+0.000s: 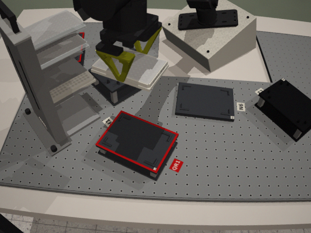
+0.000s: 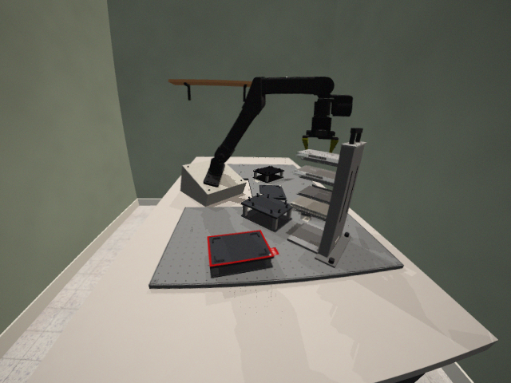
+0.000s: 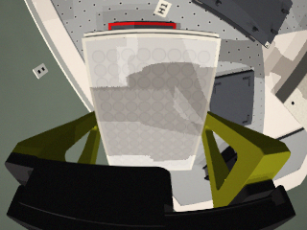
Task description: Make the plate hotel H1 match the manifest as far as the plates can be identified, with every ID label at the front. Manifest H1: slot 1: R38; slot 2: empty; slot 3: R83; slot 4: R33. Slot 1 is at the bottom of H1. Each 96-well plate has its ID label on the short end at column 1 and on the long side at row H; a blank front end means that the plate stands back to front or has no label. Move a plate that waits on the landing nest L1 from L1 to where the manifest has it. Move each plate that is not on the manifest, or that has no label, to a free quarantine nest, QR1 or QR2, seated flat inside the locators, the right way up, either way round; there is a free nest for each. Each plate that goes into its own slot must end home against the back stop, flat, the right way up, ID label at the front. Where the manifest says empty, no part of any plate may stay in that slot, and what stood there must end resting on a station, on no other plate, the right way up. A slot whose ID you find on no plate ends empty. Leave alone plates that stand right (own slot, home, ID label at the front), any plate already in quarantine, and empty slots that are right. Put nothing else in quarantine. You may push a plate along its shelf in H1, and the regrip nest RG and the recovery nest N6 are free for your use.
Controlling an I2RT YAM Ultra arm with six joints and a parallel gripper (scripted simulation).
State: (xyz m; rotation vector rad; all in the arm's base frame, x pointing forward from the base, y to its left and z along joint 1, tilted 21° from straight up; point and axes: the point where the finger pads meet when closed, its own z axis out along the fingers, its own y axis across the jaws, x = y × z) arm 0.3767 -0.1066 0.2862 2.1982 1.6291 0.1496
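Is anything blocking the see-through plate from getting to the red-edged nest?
Nothing visible does. The clear plate, held in the yellow-fingered gripper, hangs above the red-edged QR1 nest, which holds no plate.

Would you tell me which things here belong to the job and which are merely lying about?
Job: plate held in the fingers; plate hotel H1; nest QR1; nest N6.
Lying about: wooden wall shelf; arm pedestal.

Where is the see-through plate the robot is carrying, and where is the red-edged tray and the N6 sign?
Plate [image 1: 150, 72]: top view, its top face.
Red-edged tray [image 1: 140, 120]: top view, its red rim.
N6 sign [image 1: 241, 107]: top view, the white tag's middle.
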